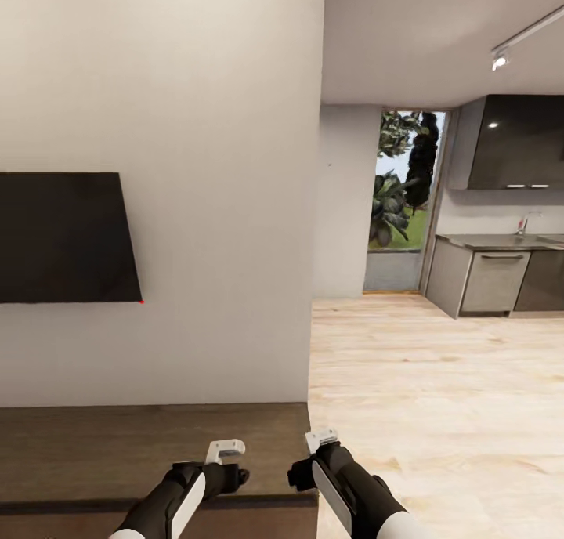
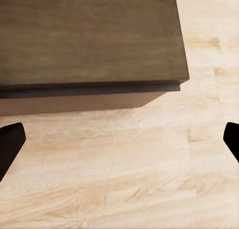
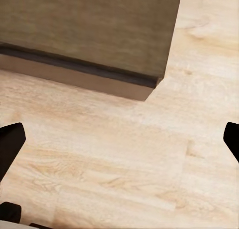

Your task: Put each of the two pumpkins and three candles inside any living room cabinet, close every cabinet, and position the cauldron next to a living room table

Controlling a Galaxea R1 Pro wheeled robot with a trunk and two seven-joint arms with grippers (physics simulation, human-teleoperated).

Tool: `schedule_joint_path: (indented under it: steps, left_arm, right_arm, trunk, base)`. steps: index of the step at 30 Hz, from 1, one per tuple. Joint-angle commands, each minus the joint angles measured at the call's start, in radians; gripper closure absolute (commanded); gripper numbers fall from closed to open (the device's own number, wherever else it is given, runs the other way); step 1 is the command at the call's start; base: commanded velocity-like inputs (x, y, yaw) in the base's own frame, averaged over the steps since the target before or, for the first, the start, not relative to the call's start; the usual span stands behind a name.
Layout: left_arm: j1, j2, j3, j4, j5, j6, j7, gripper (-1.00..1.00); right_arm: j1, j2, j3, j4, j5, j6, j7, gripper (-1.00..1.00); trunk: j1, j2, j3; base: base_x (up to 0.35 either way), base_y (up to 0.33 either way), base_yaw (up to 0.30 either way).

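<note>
Dark-brown wood top of the long low cabinet (image 1: 149,445) across lower left of head view, ending at the white wall (image 1: 196,132). Black wall-mounted TV (image 1: 63,237) above it, tiny red light at its lower right corner; no readable brand or lettering. Light wood floor (image 1: 439,382) to the right, leading to grey kitchen units (image 1: 493,280) and a glazed door with foliage (image 1: 403,179). Left gripper (image 1: 225,448) above the cabinet's front edge; right gripper (image 1: 323,439) just beside the cabinet's right end.

Left wrist view: cabinet corner (image 2: 99,39) over pale floor (image 2: 124,179); black fingertips (image 2: 10,141) at opposite frame edges, spread wide, nothing between.

Right wrist view: cabinet end (image 3: 99,29), plain front face; fingertips (image 3: 10,141) likewise far apart, empty.
</note>
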Motion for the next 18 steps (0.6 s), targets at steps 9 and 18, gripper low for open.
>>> schedule_joint_path:
  steps: [9,18]
  left_arm:
    - [-0.001,0.0,-0.003,-0.001,0.009,0.005,0.002,-1.0]
    - [-0.001,0.0,-0.003,-0.001,0.012,0.005,0.002,-1.0]
  right_arm:
    - [-0.001,0.0,0.003,-0.002,-0.009,0.004,-0.01,-1.0]
    - [-0.001,0.0,0.002,-0.001,-0.009,0.003,-0.011,-1.0]
  trunk:
    - [0.0,-0.001,-0.004]
    - [0.0,-0.001,-0.006]
  base:
    - [0.073,0.009,0.234]
    - [0.243,0.0,0.096]
